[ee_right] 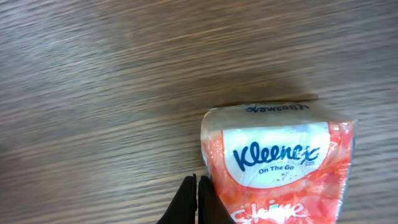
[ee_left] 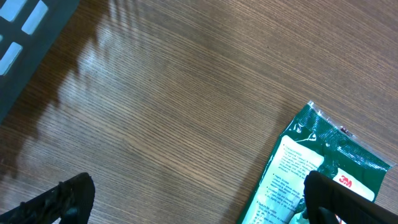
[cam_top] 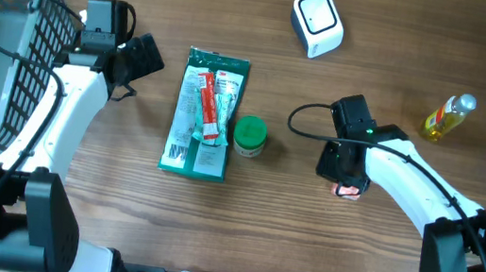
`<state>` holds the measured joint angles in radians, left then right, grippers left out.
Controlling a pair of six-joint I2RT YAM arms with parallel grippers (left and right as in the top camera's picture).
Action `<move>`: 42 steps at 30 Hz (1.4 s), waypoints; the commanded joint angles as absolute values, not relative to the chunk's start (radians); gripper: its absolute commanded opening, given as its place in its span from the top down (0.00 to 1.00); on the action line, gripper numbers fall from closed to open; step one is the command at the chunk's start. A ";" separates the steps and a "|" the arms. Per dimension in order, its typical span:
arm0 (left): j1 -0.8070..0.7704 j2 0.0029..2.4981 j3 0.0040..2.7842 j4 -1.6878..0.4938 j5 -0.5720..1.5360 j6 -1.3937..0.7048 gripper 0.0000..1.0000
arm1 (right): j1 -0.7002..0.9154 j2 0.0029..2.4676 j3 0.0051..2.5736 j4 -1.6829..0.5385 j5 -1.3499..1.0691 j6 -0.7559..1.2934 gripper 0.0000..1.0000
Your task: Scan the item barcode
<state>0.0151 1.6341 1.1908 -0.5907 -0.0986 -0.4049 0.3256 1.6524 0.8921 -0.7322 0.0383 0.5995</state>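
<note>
Progress early: tissue pack (ee_right: 280, 168) flat on table (ee_right: 93, 93), well apart from scanner (cam_top: 317, 22). Right gripper (ee_right: 196, 202) fingers pressed together at pack's left edge; pinch on wrapper unclear. Left gripper (ee_left: 199, 196) spread wide, empty. Lift and scan remain.

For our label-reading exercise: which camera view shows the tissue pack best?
Right wrist: the tissue pack is close, with its Kleenex label readable. Overhead shows only a mostly hidden sliver. Left wrist misses it.
</note>
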 commanded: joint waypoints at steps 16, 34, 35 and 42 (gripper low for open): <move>0.018 1.622 1.204 -0.591 -0.094 -0.400 0.00 | 0.292 1.655 0.889 -0.900 0.096 0.632 0.95; 0.018 1.622 1.204 -0.590 -0.094 -0.400 0.00 | 0.048 1.655 0.982 -1.031 -0.067 0.324 0.94; 0.018 1.622 1.204 -0.591 -0.094 -0.400 0.00 | 0.048 1.655 0.979 -1.029 -0.150 0.275 0.94; 0.018 1.622 1.204 -0.590 -0.094 -0.400 0.00 | 0.048 1.657 0.937 -1.040 -0.056 0.369 0.89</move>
